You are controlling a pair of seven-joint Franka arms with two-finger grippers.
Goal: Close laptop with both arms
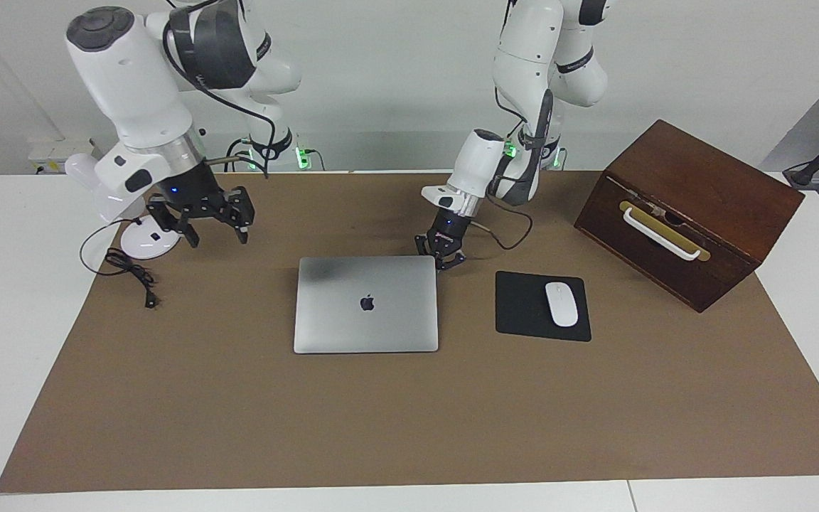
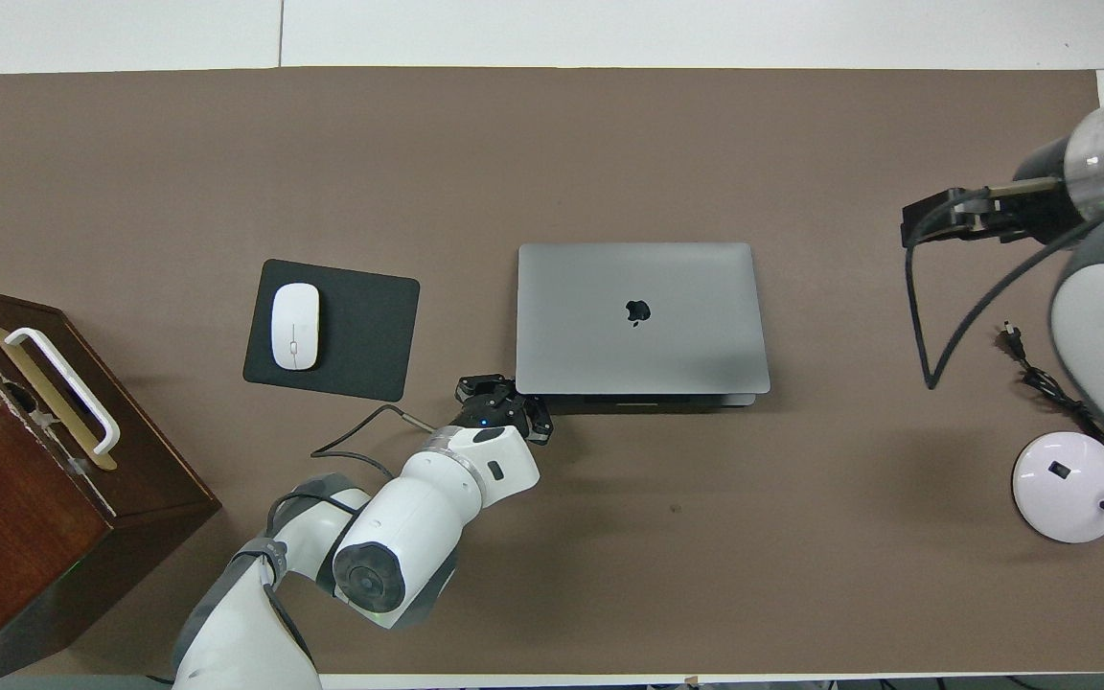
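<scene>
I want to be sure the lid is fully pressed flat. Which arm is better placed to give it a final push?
Probably the left. The left gripper, shut, sits low at the laptop corner nearest the robots. The right gripper is open, raised over the mat beside the lamp, well clear of the laptop.

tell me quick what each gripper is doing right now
Left gripper: shut, holding nothing, at the laptop corner nearest the mousepad.
Right gripper: fingers open, holding nothing, raised above the mat beside the lamp.
</scene>
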